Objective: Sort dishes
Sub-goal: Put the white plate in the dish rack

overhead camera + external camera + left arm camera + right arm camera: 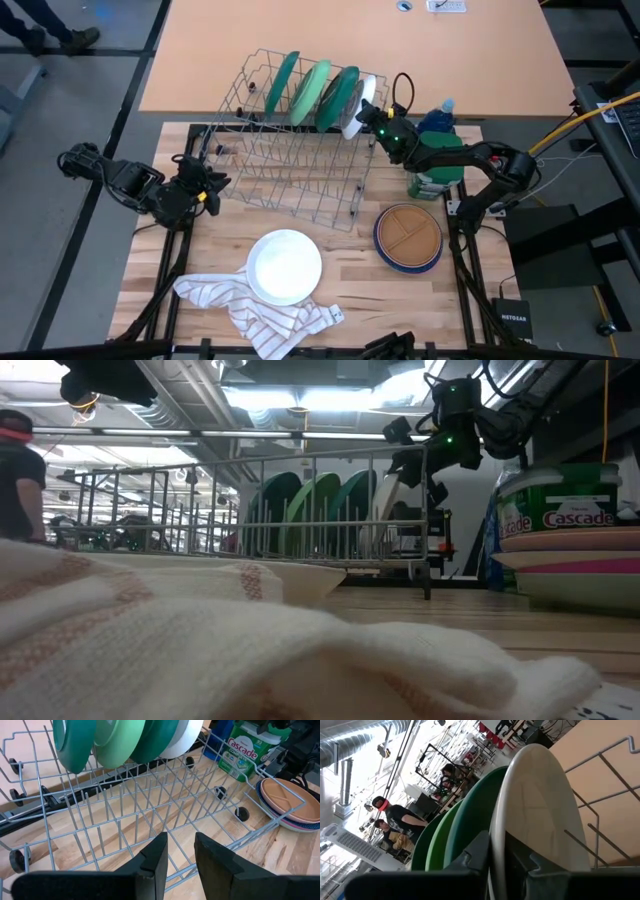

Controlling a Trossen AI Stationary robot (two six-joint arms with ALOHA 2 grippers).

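**Robotics lab, not a kitchen**

You're working in an open lab hall: bare ceiling ducts (350,740), strip lights (300,395), equipment racks (445,765), people (395,817) at benches, yellow cables (575,125) beside your butcher-block worktop (360,280).

Four round plastic plates stand on edge in the wire rack: dark green (284,82), light green (312,90), dark green (340,97), white (359,106). A white bowl (285,266) sits on the table; a tan-brown divided plate (408,234) tops a blue, perhaps pink, stack.
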